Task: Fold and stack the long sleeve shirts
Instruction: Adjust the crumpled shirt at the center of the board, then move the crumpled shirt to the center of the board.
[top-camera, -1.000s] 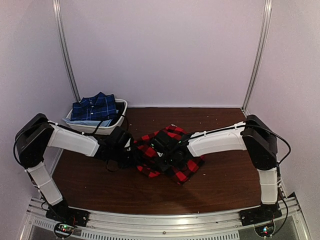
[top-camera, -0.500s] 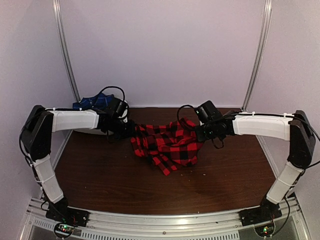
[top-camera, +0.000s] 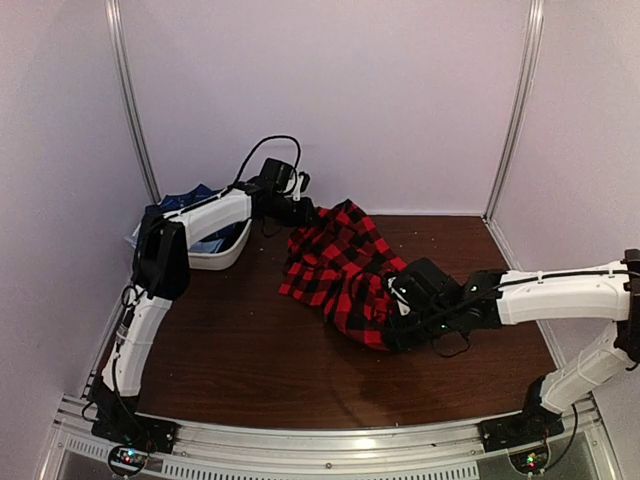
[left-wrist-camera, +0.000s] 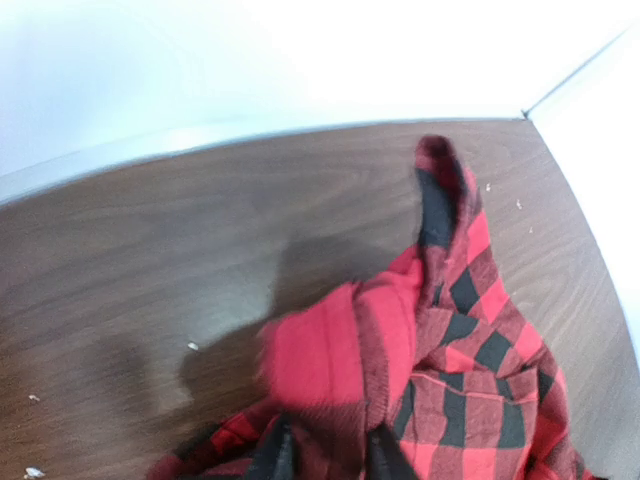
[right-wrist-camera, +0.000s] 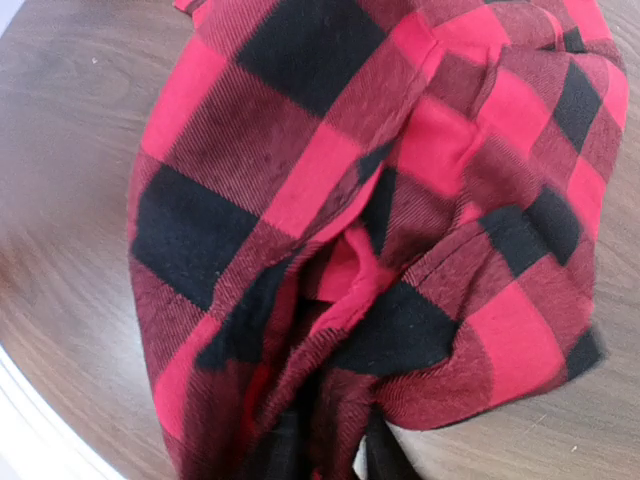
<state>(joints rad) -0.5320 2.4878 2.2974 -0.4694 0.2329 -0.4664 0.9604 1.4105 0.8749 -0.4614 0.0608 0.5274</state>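
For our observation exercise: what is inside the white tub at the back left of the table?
A blue plaid shirt lies in the tub, partly covered by the left arm, which crosses over it holding the red shirt. A light blue shirt shows under the blue plaid shirt.

Desk (top-camera: 250, 370): dark brown wood grain, glossy, with soft shadows on it. White plastic bin (top-camera: 222, 257) sits at the far left corner, up against the left wall. A few small white specks (left-wrist-camera: 192, 346) lie scattered on the wood, more of them toward the far right. Back wall (top-camera: 330, 100) and side walls are plain white. Metal posts run up the far corners, left post (top-camera: 130, 100) and right post (top-camera: 515, 110), both leaning slightly outward in the top view. Ribbed aluminium rail (top-camera: 330, 440) spans the near edge.
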